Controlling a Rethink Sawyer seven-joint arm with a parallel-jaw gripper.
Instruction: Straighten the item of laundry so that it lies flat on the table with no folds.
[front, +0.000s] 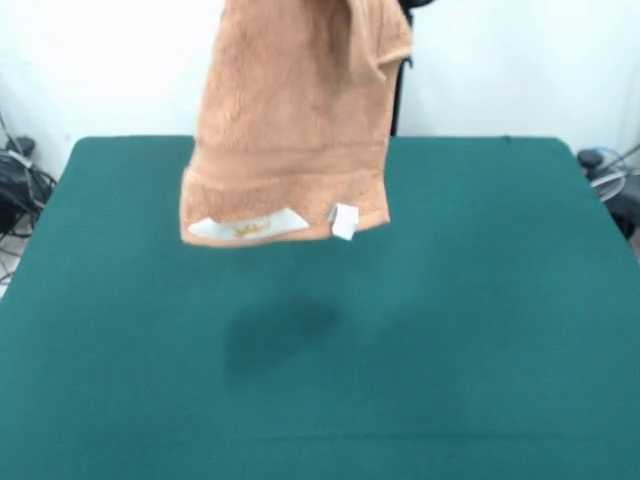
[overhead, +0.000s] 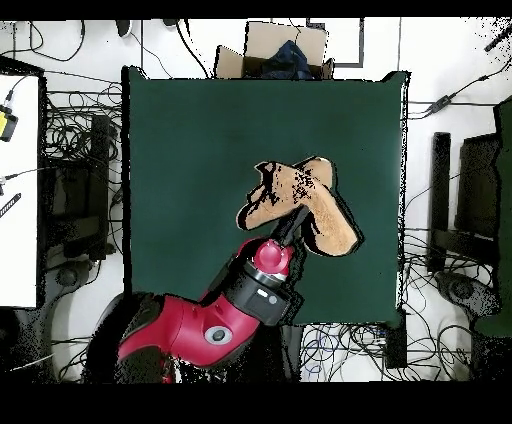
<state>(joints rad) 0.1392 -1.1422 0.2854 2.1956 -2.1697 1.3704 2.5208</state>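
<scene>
The item of laundry, a light orange-tan towel, hangs in the air above the table, bunched at the top. Its lower border band carries white tags and clears the green top, which shows the towel's shadow below. From overhead the towel is a crumpled shape over the table, right of the middle and toward the robot's side. My gripper reaches into it from the red arm and is shut on the towel's top. The front view cuts the gripper off at the top.
A cardboard box stands just off the table's far edge in the overhead view. Cables cover the floor around the table, and a white bench stands at the left. Dark equipment stands at the right.
</scene>
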